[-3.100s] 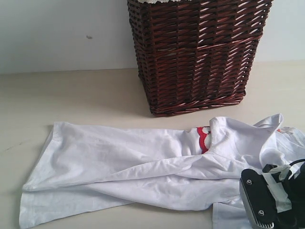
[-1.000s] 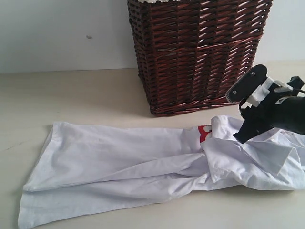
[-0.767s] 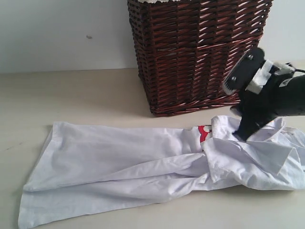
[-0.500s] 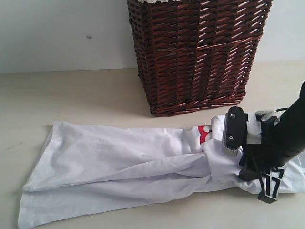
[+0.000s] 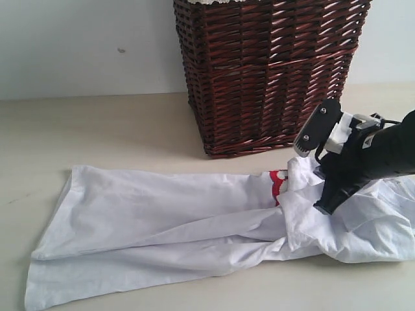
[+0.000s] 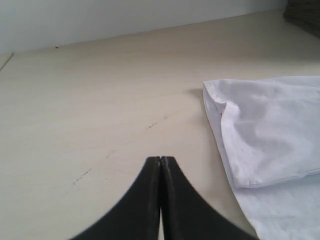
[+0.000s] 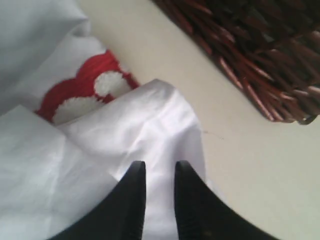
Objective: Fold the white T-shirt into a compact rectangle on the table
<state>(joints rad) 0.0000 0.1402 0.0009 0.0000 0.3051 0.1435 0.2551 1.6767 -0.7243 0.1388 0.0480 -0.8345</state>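
White T-shirt on table near basket

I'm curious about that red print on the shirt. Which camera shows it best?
The right wrist view: the red print sits close up there, its fuzzy white patches clear. The exterior view shows only a small red sliver between folds. The left wrist view shows just a plain edge of the white T-shirt, no print.
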